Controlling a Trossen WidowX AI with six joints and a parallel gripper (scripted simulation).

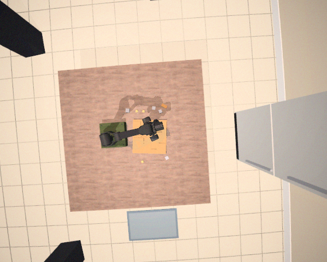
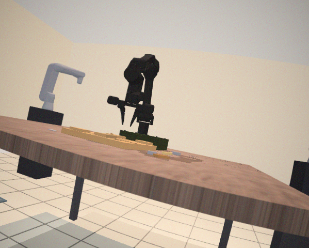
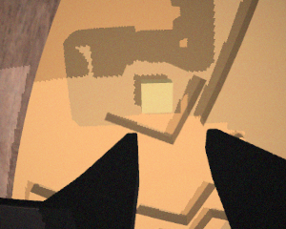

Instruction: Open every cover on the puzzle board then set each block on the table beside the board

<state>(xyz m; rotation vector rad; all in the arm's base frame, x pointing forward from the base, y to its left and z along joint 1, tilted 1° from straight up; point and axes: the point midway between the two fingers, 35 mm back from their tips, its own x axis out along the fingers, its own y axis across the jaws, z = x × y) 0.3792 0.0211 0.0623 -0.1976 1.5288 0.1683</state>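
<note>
The orange-tan puzzle board [image 1: 149, 149] [image 2: 106, 140] lies on the table. My gripper [image 2: 126, 124] [image 3: 173, 140] is partly open and empty, with its fingertips above the board. A pale yellow block [image 3: 156, 97] shows on the board, ahead of the fingertips and uncovered in the wrist view. A dark L-shaped strip [image 3: 140, 128] bends around its near side. A raised, dark-edged strip [image 3: 229, 57] runs to its right. The arm hides part of the board from above, and I cannot tell how every cover stands.
Off the board's upper edge lie grey blocks [image 1: 127, 110] [image 1: 153, 107] [image 1: 160, 111], yellow blocks [image 1: 136, 111] [image 1: 143, 111] and an orange piece [image 1: 164, 105] [image 2: 161, 156]. A yellow block [image 1: 142, 161] and a white block [image 1: 166, 158] [image 2: 52, 130] lie off the opposite edge. The green base [image 1: 122, 143] stands left.
</note>
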